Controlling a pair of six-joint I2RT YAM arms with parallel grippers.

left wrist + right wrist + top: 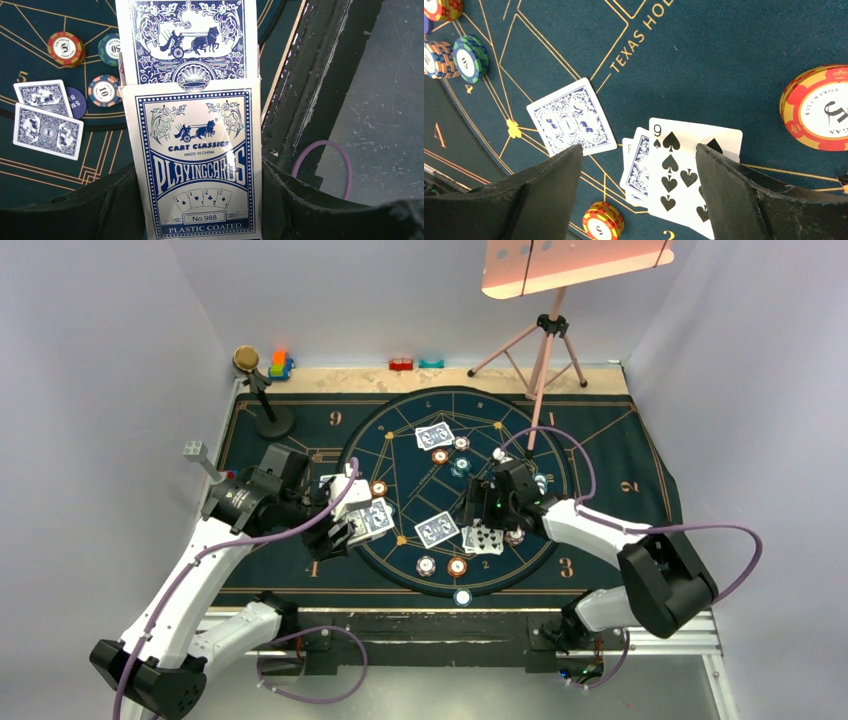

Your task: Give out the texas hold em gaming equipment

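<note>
Blue card box (pixel 192 165) pinched in left gripper (pixel 352 528), guessing for dealing; right gripper (pixel 639 155) spread above the nine of spades (pixel 674 172).

Left arm was bent inward, left gripper (pixel 199 170) clamped tight on a card box (pixel 195 125). Right gripper (pixel 639 152) hung low, jaws wide apart.
</note>
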